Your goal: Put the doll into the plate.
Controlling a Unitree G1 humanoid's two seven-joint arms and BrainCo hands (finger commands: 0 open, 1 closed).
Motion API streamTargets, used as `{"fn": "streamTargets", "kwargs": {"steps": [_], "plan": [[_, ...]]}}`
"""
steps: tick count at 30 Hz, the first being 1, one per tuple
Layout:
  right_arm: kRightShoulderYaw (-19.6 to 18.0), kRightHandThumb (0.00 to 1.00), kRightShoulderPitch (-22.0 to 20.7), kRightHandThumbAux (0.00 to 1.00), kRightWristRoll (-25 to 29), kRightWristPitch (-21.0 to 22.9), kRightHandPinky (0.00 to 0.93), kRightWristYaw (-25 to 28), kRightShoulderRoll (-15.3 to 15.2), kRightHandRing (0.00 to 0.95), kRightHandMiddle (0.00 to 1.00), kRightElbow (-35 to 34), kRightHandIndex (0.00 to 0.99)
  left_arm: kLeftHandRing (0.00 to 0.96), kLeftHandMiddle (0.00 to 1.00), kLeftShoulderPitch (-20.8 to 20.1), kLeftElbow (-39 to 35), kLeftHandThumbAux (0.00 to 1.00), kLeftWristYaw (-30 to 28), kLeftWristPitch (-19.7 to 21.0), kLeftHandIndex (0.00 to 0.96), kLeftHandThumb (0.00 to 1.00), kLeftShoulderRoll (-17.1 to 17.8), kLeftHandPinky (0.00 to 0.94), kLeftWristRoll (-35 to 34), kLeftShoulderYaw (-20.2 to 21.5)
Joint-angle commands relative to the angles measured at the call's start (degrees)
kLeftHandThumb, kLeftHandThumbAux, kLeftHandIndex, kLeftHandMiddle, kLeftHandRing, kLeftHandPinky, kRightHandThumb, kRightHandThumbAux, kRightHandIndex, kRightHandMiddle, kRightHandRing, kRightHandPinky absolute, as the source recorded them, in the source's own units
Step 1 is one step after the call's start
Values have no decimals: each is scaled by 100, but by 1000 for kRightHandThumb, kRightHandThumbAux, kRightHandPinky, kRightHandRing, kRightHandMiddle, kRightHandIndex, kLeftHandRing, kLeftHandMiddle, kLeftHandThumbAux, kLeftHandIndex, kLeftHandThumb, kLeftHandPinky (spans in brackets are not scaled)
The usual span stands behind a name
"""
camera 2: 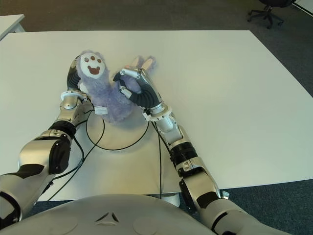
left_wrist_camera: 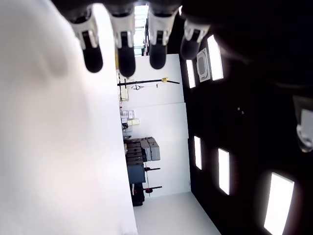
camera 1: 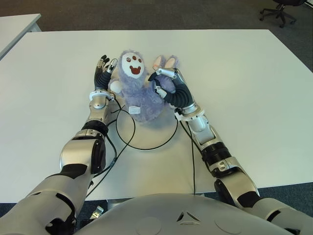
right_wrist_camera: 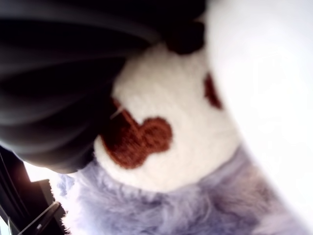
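A purple plush doll (camera 1: 138, 95) with a white foot sole lies on its back on the white table (camera 1: 244, 78). My right hand (camera 1: 164, 85) is at the doll's right side, its fingers curled around the purple plush just below the pink-lined ears (camera 1: 164, 62). The right wrist view is filled by the doll's white foot sole close against the dark palm. My left hand (camera 1: 103, 71) shows beside the doll's foot on its left, with straight fingers (left_wrist_camera: 124, 54) that hold nothing. No plate shows in any view.
A black cable (camera 1: 146, 147) loops on the table just in front of the doll. Bare table top stretches to the right and far side. Another white table's corner (camera 1: 14, 24) is at far left, and an office chair (camera 1: 279, 10) stands on the carpet at far right.
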Motion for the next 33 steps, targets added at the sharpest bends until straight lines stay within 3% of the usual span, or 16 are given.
{"fn": "streamTargets", "kwargs": {"steps": [1,17,22,24,33], "plan": [[230,706,1335,713,-22,94,841,16,-9,816,771,794,428,133,104,553,328,391,105,327,0,0,-215,170,-11,-18],[310,703,1441,716,-188,44,823,-95,-42,800,754,1072,426,119,96,555,331,392,119,345,0,0,-211,148,-23,-4],[341,703,1521,715,-233,33,771,-138,-64,774,732,1199,426,131,110,555,334,398,111,344,0,0,-200,157,-27,2],[359,701,1562,716,-259,13,715,-165,-78,723,688,1315,424,127,109,558,332,399,108,338,0,0,-200,134,-22,-3],[390,700,1562,716,-306,-47,657,-269,-44,666,629,1675,423,135,113,541,321,395,99,338,0,0,-204,154,-13,-17]]}}
